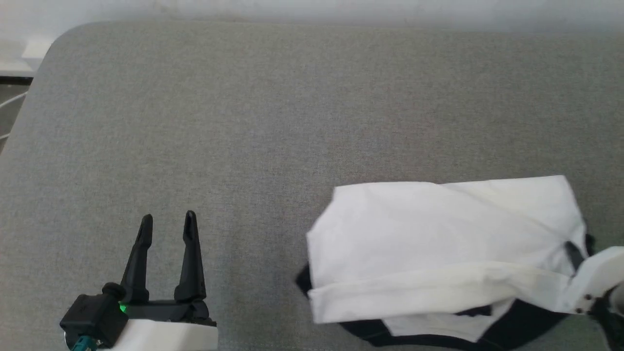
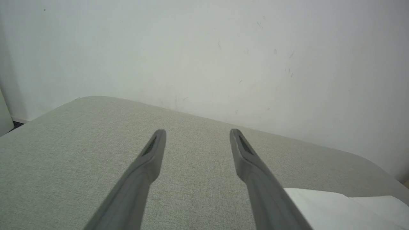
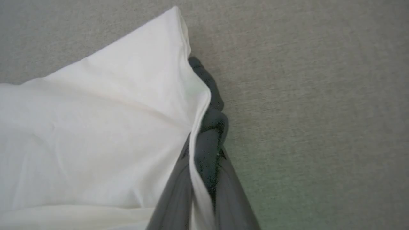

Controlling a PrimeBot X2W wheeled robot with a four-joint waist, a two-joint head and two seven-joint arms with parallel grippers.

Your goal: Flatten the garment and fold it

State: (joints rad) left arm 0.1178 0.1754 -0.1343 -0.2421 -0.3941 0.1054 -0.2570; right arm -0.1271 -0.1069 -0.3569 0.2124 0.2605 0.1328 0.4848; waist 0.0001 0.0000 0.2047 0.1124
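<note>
Right fingers [image 3: 235, 198] pinch the garment [image 1: 438, 234] edge (white over black); left fingers [image 1: 190, 263] spread apart.

Soft, even light is spread across the grey surface [image 1: 243, 122], and shadows are faint. The garment [image 1: 438, 229] is rendered very bright, its white nearly washed out. A soft shadow is cast beside its edge in the right wrist view, where a green tint is laid on the surface. The left gripper [image 2: 198, 132] is shown blurred near the lens.
</note>
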